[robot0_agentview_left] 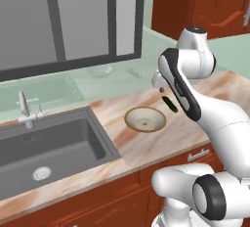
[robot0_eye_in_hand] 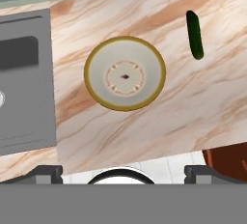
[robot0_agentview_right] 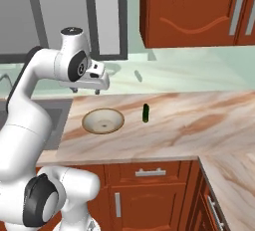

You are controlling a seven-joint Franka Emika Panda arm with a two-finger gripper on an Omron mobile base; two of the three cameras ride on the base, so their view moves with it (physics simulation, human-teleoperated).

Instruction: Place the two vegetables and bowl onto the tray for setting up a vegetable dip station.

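Observation:
The bowl, tan-rimmed with a pale inside, rests upright on the marble counter right of the sink; it also shows in both base views. One vegetable, a slim dark green cucumber, lies on the counter to the bowl's right, just left of the arm in the left base view. My gripper hangs well above the counter, looking down on the bowl, its fingers wide open with nothing between them. The tray is out of view.
A dark grey sink with a faucet lies left of the bowl. The counter's front edge runs above red-brown drawers. Bare marble stretches right toward a corner, under wall cabinets.

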